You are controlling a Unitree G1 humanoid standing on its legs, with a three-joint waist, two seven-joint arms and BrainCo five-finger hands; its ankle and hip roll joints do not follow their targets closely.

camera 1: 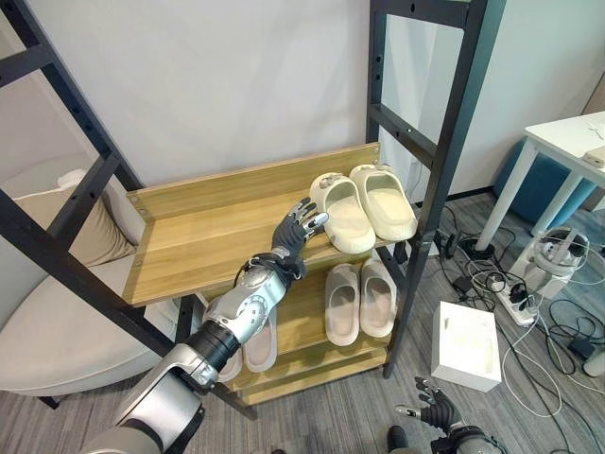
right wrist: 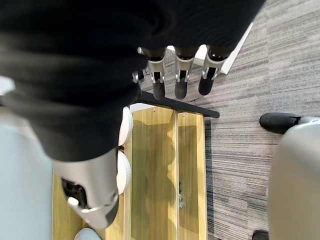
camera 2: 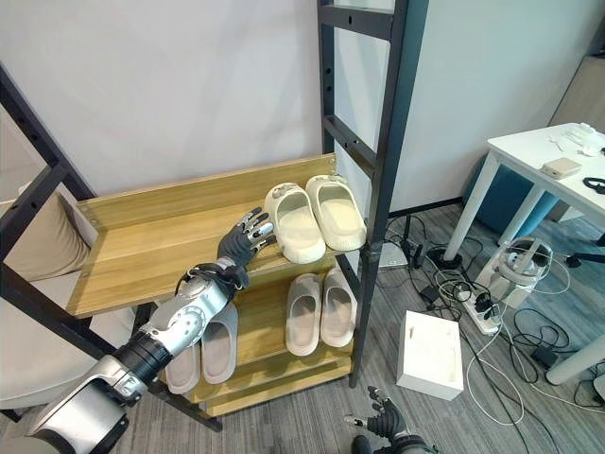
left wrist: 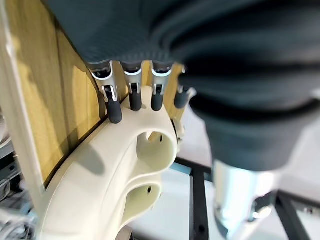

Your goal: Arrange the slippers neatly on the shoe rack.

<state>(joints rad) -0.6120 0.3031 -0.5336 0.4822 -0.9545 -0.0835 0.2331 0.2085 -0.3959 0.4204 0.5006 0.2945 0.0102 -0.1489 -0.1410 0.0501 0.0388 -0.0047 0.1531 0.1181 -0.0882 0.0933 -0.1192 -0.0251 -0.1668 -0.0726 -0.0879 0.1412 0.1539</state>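
The shoe rack [camera 1: 236,213] has a black metal frame and wooden shelves. On the upper shelf, at the robot's right end, a pair of cream slippers [camera 1: 364,208] lies side by side, the two touching, toes toward the back wall. The rest of that shelf is bare wood.

The left hand [camera 1: 301,227] reaches over the upper shelf from the lower left. Its fingers [left wrist: 115,110] are extended and relaxed, not curled round anything. In the left wrist view the dark fingertips rest against the side of the nearer cream slipper [left wrist: 125,175]; the thumb is apart from the slipper. The hand contacts the slipper without gripping it.

On the lower shelf, a second pair of pale slippers [camera 1: 360,300] lies at the right end, side by side. Another pale pair [camera 2: 206,345] lies farther left on the same shelf, partly hidden behind the left forearm.

The right hand [camera 1: 437,411] hangs low near the floor, well apart from the rack. Its fingers [right wrist: 181,82] are straight and loosely spread, holding nothing.

A white box [camera 1: 466,345] lies on the grey floor just right of the rack. A white counter [camera 2: 548,156] stands further right, with a power strip [camera 1: 510,303] below it. A beige cushion [camera 1: 90,236] shows to the left of the rack.
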